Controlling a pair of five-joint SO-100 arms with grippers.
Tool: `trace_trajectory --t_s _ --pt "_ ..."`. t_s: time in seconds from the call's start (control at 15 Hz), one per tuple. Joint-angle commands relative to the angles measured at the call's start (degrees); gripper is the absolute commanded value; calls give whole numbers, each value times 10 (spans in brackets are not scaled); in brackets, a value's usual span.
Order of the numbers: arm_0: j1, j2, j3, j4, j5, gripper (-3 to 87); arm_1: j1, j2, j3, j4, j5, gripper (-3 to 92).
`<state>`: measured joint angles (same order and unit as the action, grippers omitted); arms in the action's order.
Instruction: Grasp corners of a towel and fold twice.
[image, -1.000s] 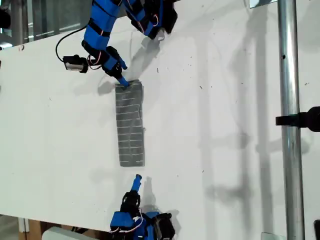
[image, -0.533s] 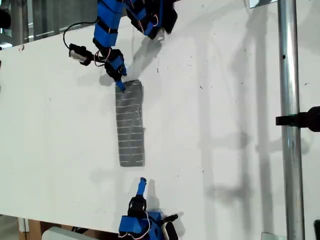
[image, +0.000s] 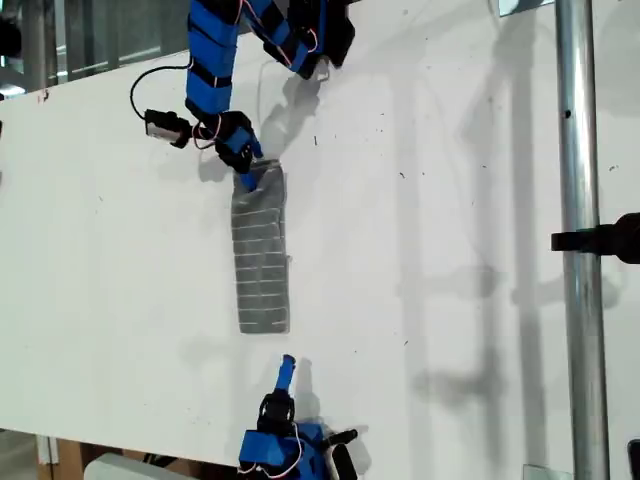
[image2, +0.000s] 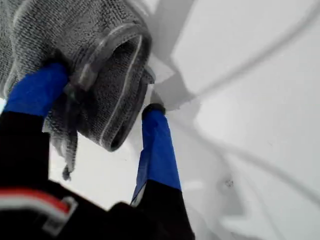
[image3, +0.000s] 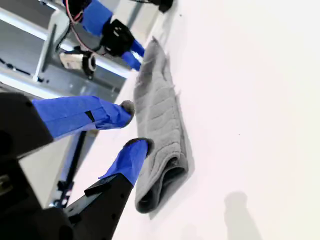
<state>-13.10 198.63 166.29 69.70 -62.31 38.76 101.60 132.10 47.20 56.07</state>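
The towel is seen in the exterior view as a long, narrow, folded strip of grey cloth with thin white stripes, laid on the white table a little to the left of that view's middle and running from the upper part of the view toward the lower part. Its lower end lies flat and squared; its upper end is bunched and slightly lifted.

That upper end is gripped by my first gripper, which is reached down from the blue arm at the top of the exterior view. In the first wrist view the jaws of my first gripper are clenched on a fold of the towel — the cloth is curled over between the two blue-taped fingers, and a loose edge hangs below one of them. Which of the corners is held cannot be told, since the cloth is bunched there.

My second gripper is found near the bottom of the exterior view, just beyond the towel's lower end and apart from it. In the second wrist view its jaws are parted, with nothing between them — the blue fingertips are set just beside the folded near end of the towel, and whether one tip touches the cloth cannot be told.

A metal pole is seen upright at the exterior view's right.
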Motion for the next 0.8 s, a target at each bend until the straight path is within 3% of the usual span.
trace_trajectory --t_s 0.0,0.27,0.4,0.73 --pt "4 3 -6 1 -8 94 -18 28 -30 29 -30 454" --pt "9 3 -11 2 -9 93 -18 135 -4 69 -63 470" --pt "15 3 -11 2 -12 93 -4 247 40 76 -64 434" --pt "11 3 -11 2 -9 94 -7 175 50 52 -74 453"
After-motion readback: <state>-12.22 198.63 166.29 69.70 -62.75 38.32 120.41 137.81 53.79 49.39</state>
